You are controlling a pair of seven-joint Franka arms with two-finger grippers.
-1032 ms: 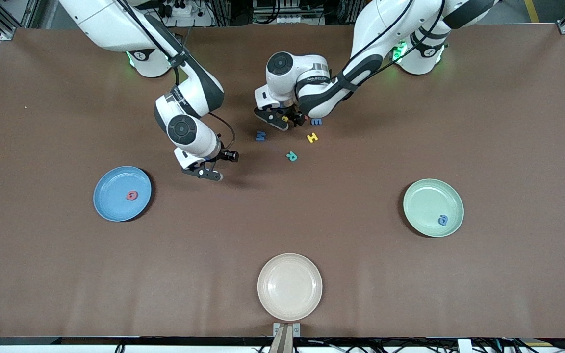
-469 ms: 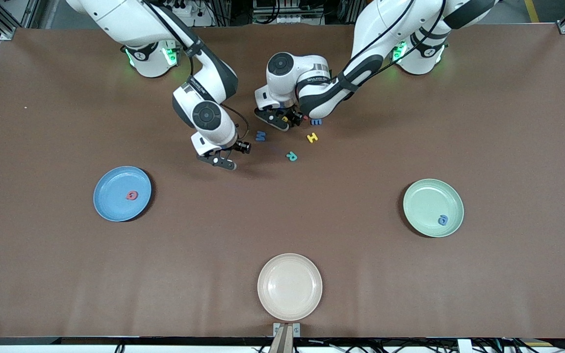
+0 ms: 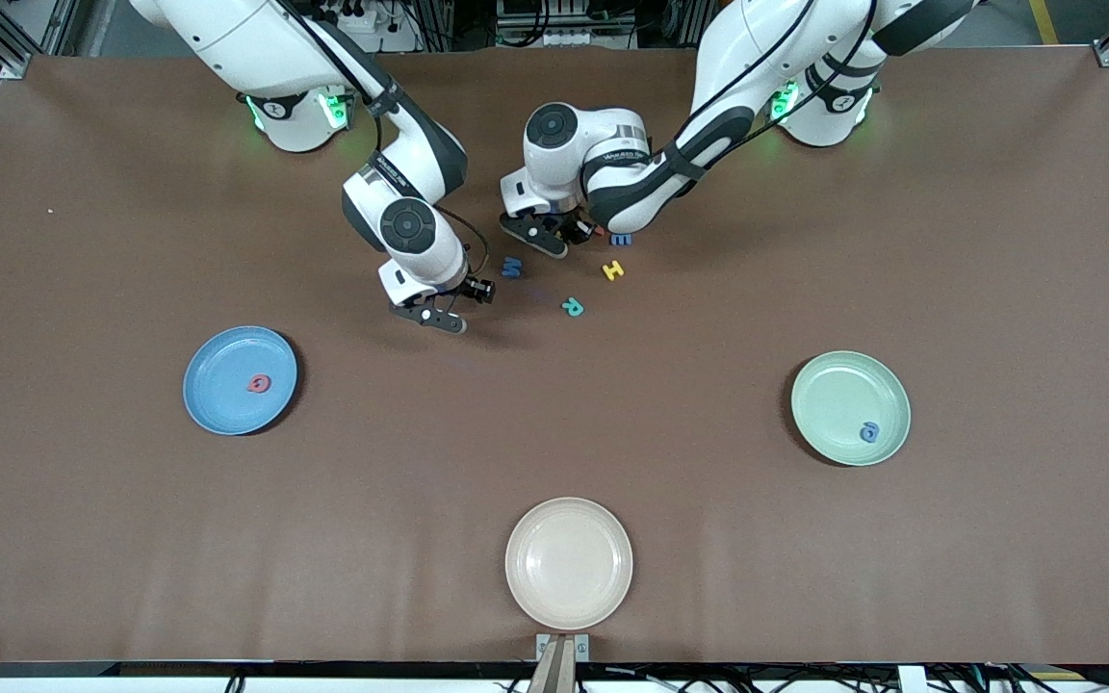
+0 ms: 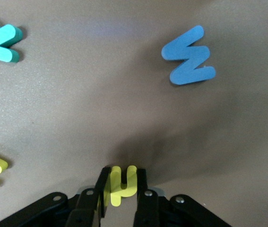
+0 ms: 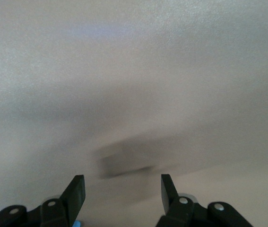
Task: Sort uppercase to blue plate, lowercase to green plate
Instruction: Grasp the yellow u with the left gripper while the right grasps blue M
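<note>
Right gripper point(image 3: 431, 318): in the air over bare table, just beside the blue M point(image 3: 512, 267), toward the right arm's end of it; fingers point(image 5: 77, 191) parted with nothing between them. Left gripper point(image 3: 554, 234): low at the letter cluster, fingers point(image 4: 141, 182) closed against both sides of the yellow n point(image 4: 122, 183), which stands between them at the table surface. Blue plate point(image 3: 218, 409): well apart from the M, nearer the front camera and toward the right arm's end; holds the red Q point(image 3: 258, 384). M: flat on the table, between the two grippers. Teal R point(image 3: 572, 307): near the M, nearer the front camera, toward the left arm's end. Yellow H point(image 3: 613, 270): level with the M, toward the left arm's end, flat on the table. Blue E or m: just above the H in the front view, partly under the left arm. A bit of red point(image 3: 600, 232) shows beside it at the arm's edge; which letter it is cannot be told. Cream plate point(image 3: 569, 597): well apart from the M, at the table edge nearest the front camera, nothing in it. Green plate point(image 3: 834, 395): well apart from the M, nearer the front camera and toward the left arm's end; holds the blue a point(image 3: 868, 432).
</note>
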